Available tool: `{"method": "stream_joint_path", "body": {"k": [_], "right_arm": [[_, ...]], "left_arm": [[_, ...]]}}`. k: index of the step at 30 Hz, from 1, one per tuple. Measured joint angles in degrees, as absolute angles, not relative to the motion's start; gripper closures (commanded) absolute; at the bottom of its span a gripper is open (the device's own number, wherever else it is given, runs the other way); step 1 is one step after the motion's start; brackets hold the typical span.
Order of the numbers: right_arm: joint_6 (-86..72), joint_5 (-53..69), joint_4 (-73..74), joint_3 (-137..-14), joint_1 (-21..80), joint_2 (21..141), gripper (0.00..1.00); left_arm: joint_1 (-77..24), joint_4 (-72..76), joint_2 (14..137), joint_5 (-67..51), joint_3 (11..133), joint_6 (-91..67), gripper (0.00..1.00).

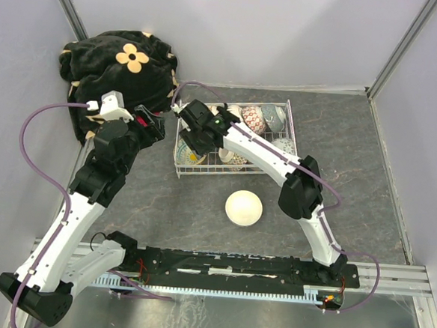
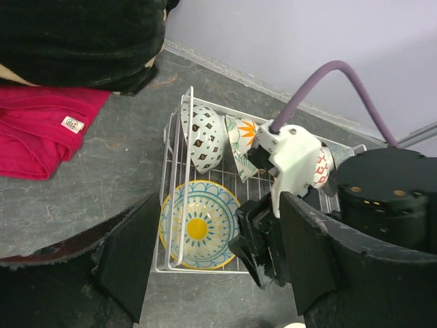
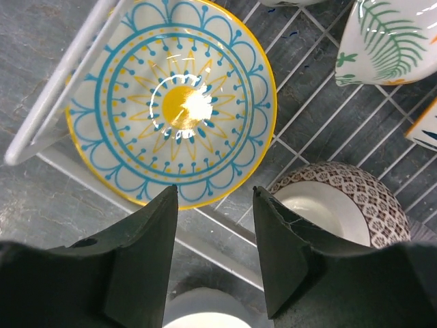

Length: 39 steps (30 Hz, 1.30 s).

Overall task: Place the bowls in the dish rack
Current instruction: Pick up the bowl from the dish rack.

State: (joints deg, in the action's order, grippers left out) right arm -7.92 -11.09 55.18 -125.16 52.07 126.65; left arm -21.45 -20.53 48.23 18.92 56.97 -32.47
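Right gripper (image 3: 215,198) noted parted and empty over sunburst bowl (image 3: 179,106), which is laid flat in rack (image 3: 48,116). Left gripper (image 2: 218,205) noted wide apart, empty, beside rack.

Ahead and left of the jaws of the left gripper (image 2: 217,260), a red cloth (image 2: 41,130) (white tag showing) lies on the grey table (image 2: 102,184), meeting a black blanket (image 2: 82,41) farther ahead.

- Sunburst bowl (image 3: 171,102): glossy glazed ceramic.
- Dish rack (image 3: 61,89): smooth white-coated wire.
- Table (image 1: 352,181): matt mottled grey.
- My right fingers (image 3: 143,266): matt black plastic.
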Motion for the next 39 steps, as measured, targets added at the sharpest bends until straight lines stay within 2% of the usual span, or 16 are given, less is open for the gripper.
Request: {"method": "stream_joint_path", "body": {"k": [7,12,17,20,21,31,39], "right_arm": [[-9.89,-11.00,55.31,-127.35,49.84,130.45,0.45],[-10.98,-10.39,55.18,-128.49,48.23,131.33,0.53],[-11.88,-8.45,54.72,-128.57,47.40,132.14,0.74],[-12.23,-7.03,54.30,-128.57,47.33,132.51,0.96],[-12.78,-7.29,53.74,-128.57,47.18,132.51,0.98],[-13.63,-6.37,50.59,-129.03,46.33,131.26,0.99],[-12.43,-7.81,51.09,-127.48,46.30,124.97,0.99]], "left_arm": [[-21.45,-20.53,48.38,18.90,57.17,-32.47,0.23],[-21.45,-20.49,48.45,18.85,57.17,-32.47,0.23],[-21.45,-20.47,48.80,18.20,57.17,-32.47,0.24],[-21.45,-20.47,48.88,17.80,57.17,-32.47,0.24],[-21.45,-20.47,48.88,17.78,57.17,-32.47,0.24],[-21.45,-20.47,48.93,17.61,57.17,-32.47,0.24],[-21.45,-20.49,49.04,17.41,57.19,-32.47,0.24]]}}
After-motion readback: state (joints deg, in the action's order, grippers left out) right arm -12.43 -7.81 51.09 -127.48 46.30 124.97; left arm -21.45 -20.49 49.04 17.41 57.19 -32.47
